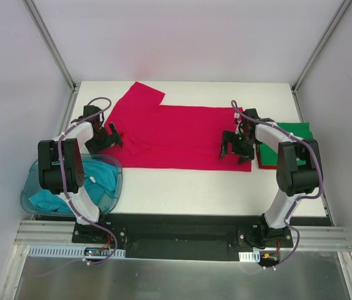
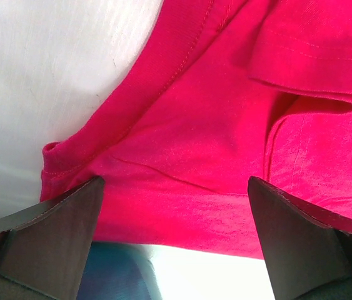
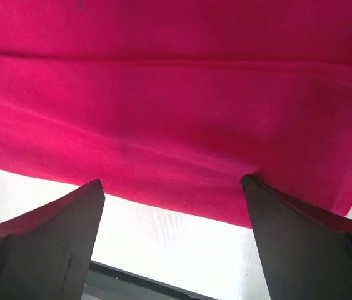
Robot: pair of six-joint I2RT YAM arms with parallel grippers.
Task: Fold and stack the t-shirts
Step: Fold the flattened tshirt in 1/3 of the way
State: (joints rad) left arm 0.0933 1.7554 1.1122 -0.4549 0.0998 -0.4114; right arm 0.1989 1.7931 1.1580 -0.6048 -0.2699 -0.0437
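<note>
A crimson red t-shirt lies spread flat across the middle of the white table, one sleeve pointing to the far left. My left gripper is open at the shirt's left edge, jaws wide over the hem, holding nothing. My right gripper is open at the shirt's near right corner, its jaws straddling the near hem, with one fingertip touching the cloth. A folded green t-shirt lies on a folded red one at the right. A teal t-shirt is crumpled in the tub.
The translucent blue plastic tub stands at the near left, partly off the table; it shows in the left wrist view too. Grey walls and metal frame posts surround the table. The black base rail runs along the near edge.
</note>
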